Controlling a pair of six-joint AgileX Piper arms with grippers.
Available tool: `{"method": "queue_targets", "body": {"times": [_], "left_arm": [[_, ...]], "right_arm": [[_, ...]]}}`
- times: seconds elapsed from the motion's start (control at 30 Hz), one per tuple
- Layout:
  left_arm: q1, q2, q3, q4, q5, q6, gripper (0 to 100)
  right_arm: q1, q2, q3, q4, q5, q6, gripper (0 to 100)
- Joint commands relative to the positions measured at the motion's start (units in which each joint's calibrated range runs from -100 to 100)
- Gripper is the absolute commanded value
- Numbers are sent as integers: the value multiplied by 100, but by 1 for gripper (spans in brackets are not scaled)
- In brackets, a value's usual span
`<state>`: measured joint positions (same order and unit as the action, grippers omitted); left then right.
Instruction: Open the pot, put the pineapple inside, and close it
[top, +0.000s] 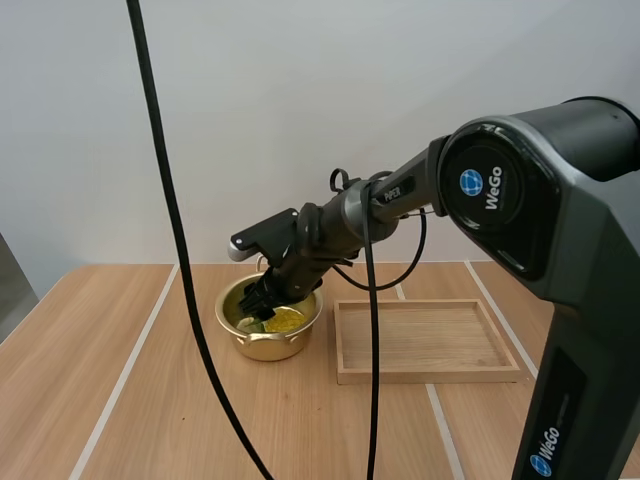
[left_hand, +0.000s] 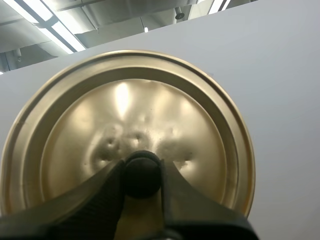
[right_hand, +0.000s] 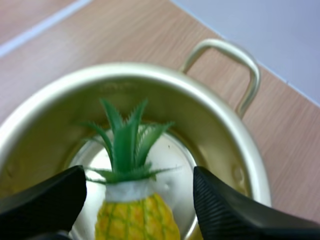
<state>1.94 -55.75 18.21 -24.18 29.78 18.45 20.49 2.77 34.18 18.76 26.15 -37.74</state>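
The gold pot (top: 247, 343) stands open on the table, left of the wooden tray. My right gripper (top: 258, 300) reaches down into it. In the right wrist view the pineapple (right_hand: 136, 220), yellow with a green leafy crown, lies inside the pot (right_hand: 220, 130). My right gripper (right_hand: 139, 175) is open, one black finger on each side of the fruit with a small gap to it. Away from the table, my left gripper (left_hand: 142, 172) is shut on the black knob (left_hand: 142, 176) of the gold lid (left_hand: 125, 125) and holds it up in the air.
An empty wooden tray (top: 425, 372) sits just right of the pot. The pot has a loop handle (right_hand: 235, 65) on its far rim. Bare wooden tabletop (top: 110, 360) stretches to the left and front.
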Motion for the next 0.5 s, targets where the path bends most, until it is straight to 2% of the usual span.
{"method": "queue_targets", "body": {"times": [0.0, 0.47], "left_arm": [[0, -40, -51, -38, -201, -41, 0], [0, -40, -51, -38, -201, -41, 0]], "right_arm": [[-10, -158, -322, 110, 285, -32, 100], [-10, -1644, -653, 99, 502, -33, 100]]}}
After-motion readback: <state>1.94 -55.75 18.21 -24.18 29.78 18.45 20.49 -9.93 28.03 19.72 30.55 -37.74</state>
